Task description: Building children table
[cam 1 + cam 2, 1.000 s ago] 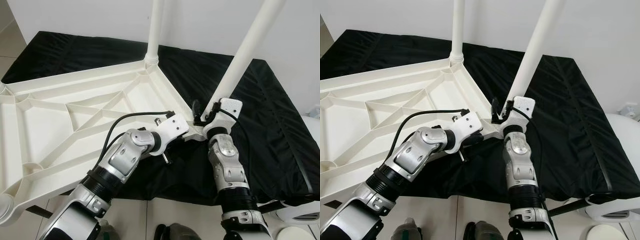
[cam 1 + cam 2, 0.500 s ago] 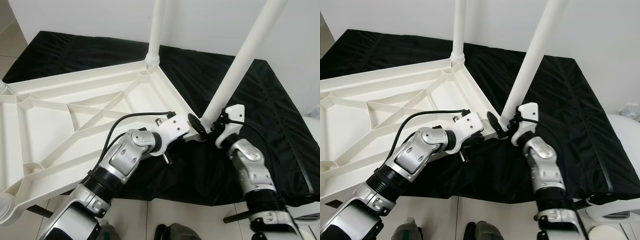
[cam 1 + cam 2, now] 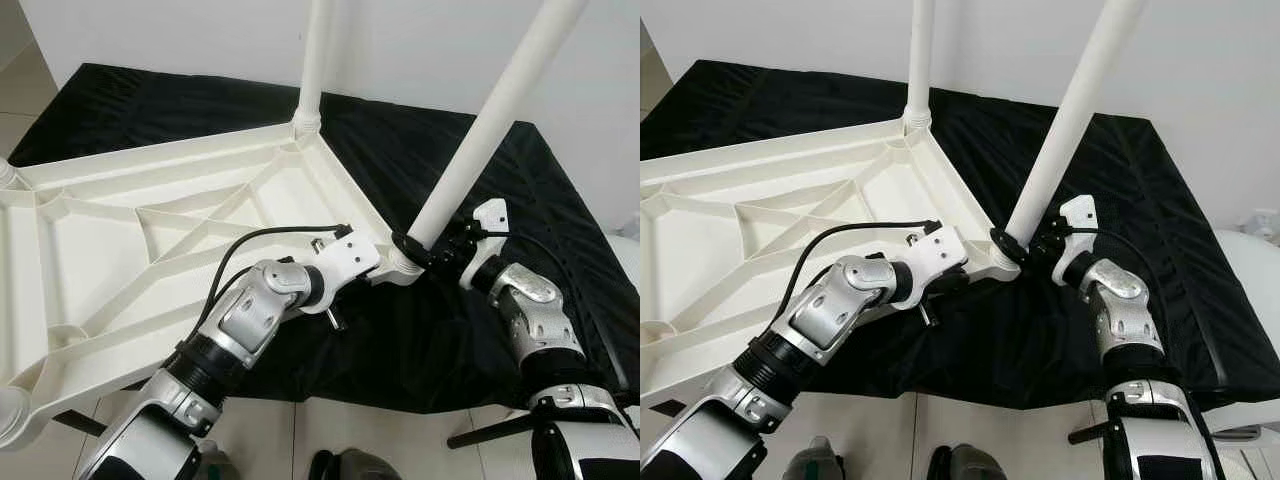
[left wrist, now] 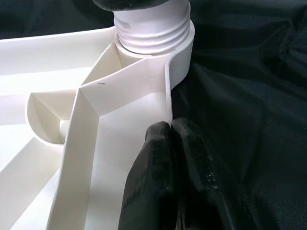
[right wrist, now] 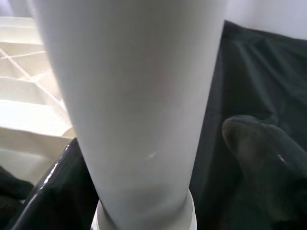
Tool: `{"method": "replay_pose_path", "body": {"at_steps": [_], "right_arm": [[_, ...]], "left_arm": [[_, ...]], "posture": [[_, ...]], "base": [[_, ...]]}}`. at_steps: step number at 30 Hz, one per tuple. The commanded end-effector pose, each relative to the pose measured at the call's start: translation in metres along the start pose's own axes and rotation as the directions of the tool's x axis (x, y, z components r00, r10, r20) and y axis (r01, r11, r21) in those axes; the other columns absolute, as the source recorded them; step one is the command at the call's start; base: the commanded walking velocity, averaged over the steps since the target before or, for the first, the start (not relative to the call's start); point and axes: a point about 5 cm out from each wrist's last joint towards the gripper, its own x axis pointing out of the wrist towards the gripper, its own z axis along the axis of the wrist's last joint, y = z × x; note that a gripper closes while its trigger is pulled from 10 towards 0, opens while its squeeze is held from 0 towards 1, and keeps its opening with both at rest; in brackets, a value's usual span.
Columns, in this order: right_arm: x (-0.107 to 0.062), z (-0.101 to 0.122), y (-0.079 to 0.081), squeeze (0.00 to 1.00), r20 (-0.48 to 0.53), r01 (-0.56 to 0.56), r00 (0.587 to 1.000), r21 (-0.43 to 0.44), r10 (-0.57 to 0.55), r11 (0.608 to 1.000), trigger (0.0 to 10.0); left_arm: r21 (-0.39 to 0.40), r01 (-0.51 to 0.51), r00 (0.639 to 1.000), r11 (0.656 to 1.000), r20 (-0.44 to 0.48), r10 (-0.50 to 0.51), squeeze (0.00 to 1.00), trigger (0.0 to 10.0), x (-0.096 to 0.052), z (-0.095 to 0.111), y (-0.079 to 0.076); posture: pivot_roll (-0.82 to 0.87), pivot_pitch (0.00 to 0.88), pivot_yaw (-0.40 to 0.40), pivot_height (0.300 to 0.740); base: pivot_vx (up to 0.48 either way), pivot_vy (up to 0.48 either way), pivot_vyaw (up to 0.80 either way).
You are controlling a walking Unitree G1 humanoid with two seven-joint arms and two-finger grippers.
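A white plastic table top lies upside down on a black cloth. One white leg stands upright in its far corner. A second leg leans to the right out of the threaded socket at the near right corner. My right gripper is open around this leg just above the socket, one finger on each side. My left gripper is shut on the table top's rim, just short of that socket.
The black cloth covers a low platform that ends close in front of me, with tiled floor below. A white wall stands behind. A white rounded object sits at the far right, and a dark rod is near my right forearm.
My right arm swung from below the leg's base round to its right side while staying at the leg. The leg now leans further right. My left gripper kept its hold.
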Motion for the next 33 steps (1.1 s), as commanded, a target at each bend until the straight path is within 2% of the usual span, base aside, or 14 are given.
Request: {"method": "replay_pose_path", "body": {"at_steps": [1,2,3,4,5,6,7,14,15,23,29,33], "right_arm": [[-0.005,-0.002,-0.006,0.00,-0.022,-0.013,1.000,-0.008,0.013,1.000,9.9],[-0.005,-0.002,-0.006,0.00,-0.022,-0.013,1.000,-0.008,0.013,1.000,9.9],[-0.005,-0.003,-0.005,0.00,-0.030,-0.031,0.999,-0.007,0.030,1.000,8.0],[-0.005,-0.004,-0.005,0.00,-0.034,-0.041,0.999,-0.001,0.041,0.999,5.8],[-0.005,-0.005,-0.005,0.00,-0.036,-0.046,0.998,0.006,0.046,0.999,0.9],[-0.005,-0.006,-0.005,0.00,-0.035,-0.050,0.998,0.011,0.050,0.999,0.9],[-0.006,-0.007,-0.005,0.00,-0.035,-0.054,0.998,0.021,0.055,0.998,0.0],[-0.008,-0.011,-0.005,0.00,-0.033,-0.061,0.997,0.030,0.062,0.998,0.0],[-0.009,-0.012,-0.004,0.00,-0.035,-0.052,0.998,0.030,0.053,0.998,10.0],[-0.009,-0.014,-0.003,0.00,-0.020,-0.009,1.000,0.052,0.010,0.999,10.0],[0.000,-0.015,0.009,0.00,0.050,0.126,0.990,0.098,-0.131,0.987,10.0],[0.003,-0.015,0.013,0.00,0.064,0.156,0.984,0.111,-0.164,0.981,10.0]], "left_arm": [[0.014,0.070,0.997,0.997,0.015,-0.071,0.00,10.0,0.002,0.005,-0.008],[0.014,0.070,0.997,0.997,0.015,-0.071,0.00,10.0,0.002,0.005,-0.008],[0.012,0.070,0.997,0.997,0.015,-0.070,0.00,10.0,0.002,0.005,-0.009],[0.012,0.070,0.997,0.997,0.014,-0.070,0.00,10.0,0.002,0.005,-0.009],[0.012,0.069,0.997,0.998,0.014,-0.069,0.00,10.0,0.001,0.005,-0.009],[0.012,0.069,0.997,0.998,0.014,-0.069,0.00,10.0,0.001,0.005,-0.009],[0.011,0.069,0.998,0.998,0.014,-0.069,0.00,10.0,0.001,0.005,-0.009],[0.012,0.071,0.997,0.997,0.012,-0.071,0.00,10.0,0.001,0.005,-0.009],[0.012,0.072,0.997,0.997,0.012,-0.072,0.00,10.0,0.001,0.005,-0.010],[0.013,0.074,0.997,0.997,0.013,-0.074,0.00,10.0,0.001,0.005,-0.010],[0.011,0.076,0.997,0.997,0.014,-0.076,0.00,10.0,0.003,0.005,-0.013],[0.010,0.078,0.997,0.997,0.016,-0.078,0.00,10.0,0.004,0.005,-0.013]], "posture": [[0.05,0.038,-0.092,0.740],[0.05,0.038,-0.092,0.740],[0.06,0.040,-0.094,0.740],[0.06,0.041,-0.093,0.740],[0.06,0.041,-0.093,0.740],[0.06,0.041,-0.093,0.740],[0.06,0.041,-0.093,0.740],[0.06,0.041,-0.092,0.740],[0.06,0.040,-0.092,0.740],[0.05,0.037,-0.099,0.740],[0.05,0.029,-0.107,0.740],[0.05,0.026,-0.107,0.740]], "base": [[0.000,0.000,0.00],[0.000,0.000,0.00],[0.000,0.000,0.00],[0.000,0.000,0.00],[0.000,0.000,0.00],[0.000,0.000,0.00],[0.000,0.000,0.00],[0.000,0.000,0.00],[0.000,0.000,0.00],[0.000,0.000,0.00],[0.000,0.000,0.00],[0.000,0.000,0.00]]}}
